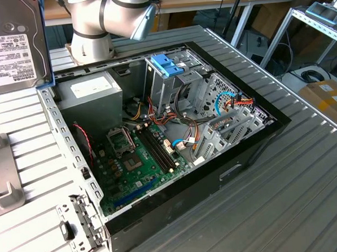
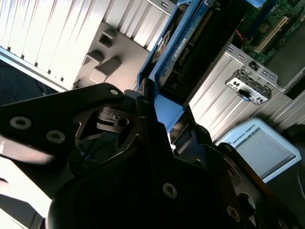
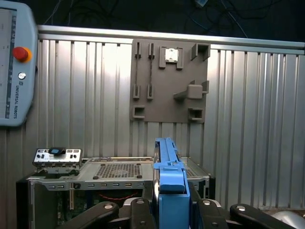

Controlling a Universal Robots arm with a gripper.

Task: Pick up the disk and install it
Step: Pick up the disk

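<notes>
The disk (image 1: pixel 11 44) hangs high at the exterior view's left, near the camera. Its white-labelled metal face shows, with a light-blue rail along its edge. In the first wrist view the disk (image 3: pixel 169 167) stands edge-on, its blue rail rising between my black fingers (image 3: pixel 138 212). My gripper (image 3: pixel 170 207) is shut on the disk. The second wrist view shows the same grip: my gripper (image 2: pixel 167 119) clamps the blue-railed disk (image 2: pixel 190 43) from both sides. The silver drive cage with its blue latch (image 1: pixel 168 64) stands inside the open computer case (image 1: pixel 254 149), off to the right of the disk.
A grey power-supply box (image 1: pixel 90 93) and the green motherboard (image 1: pixel 136 156) lie inside the case. A grey holder plate (image 3: pixel 169 81) rests on the ribbed metal table (image 1: pixel 296 198). A loose metal bracket (image 1: pixel 77 221) lies by the case's near corner. A teach pendant (image 3: pixel 16 62) sits on the table.
</notes>
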